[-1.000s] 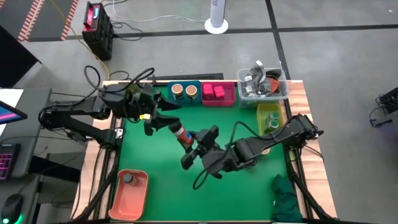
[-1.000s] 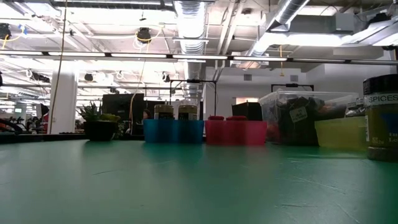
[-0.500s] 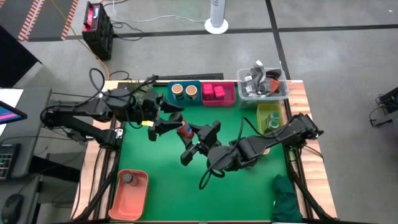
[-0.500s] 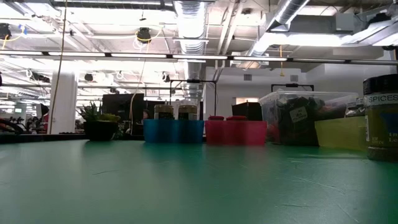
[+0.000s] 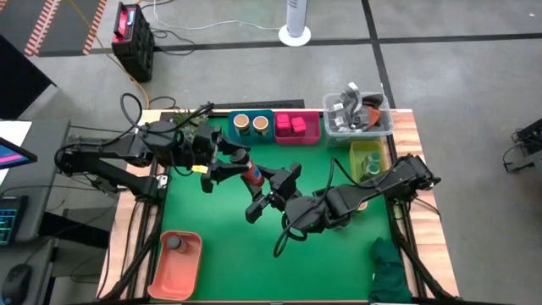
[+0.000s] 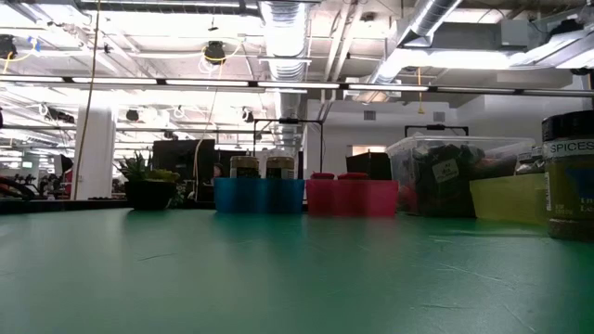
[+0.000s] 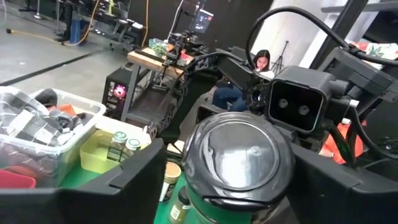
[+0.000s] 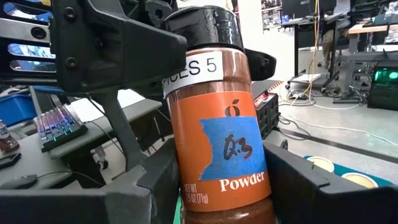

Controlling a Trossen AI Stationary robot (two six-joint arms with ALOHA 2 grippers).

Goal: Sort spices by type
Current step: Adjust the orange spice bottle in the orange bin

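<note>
Mid-table handover: the right gripper [image 5: 273,188] clamps the orange-brown spice jar [image 5: 251,175] aloft while the left gripper [image 5: 227,165] brackets its black lid, fingers not visibly closed. Next, one must let go.

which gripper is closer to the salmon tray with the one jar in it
Left, though narrowly. The left gripper is up-table from the salmon tray, toward the blue bin. The right gripper sits farther right, mid-table, holding the orange jar.
</note>
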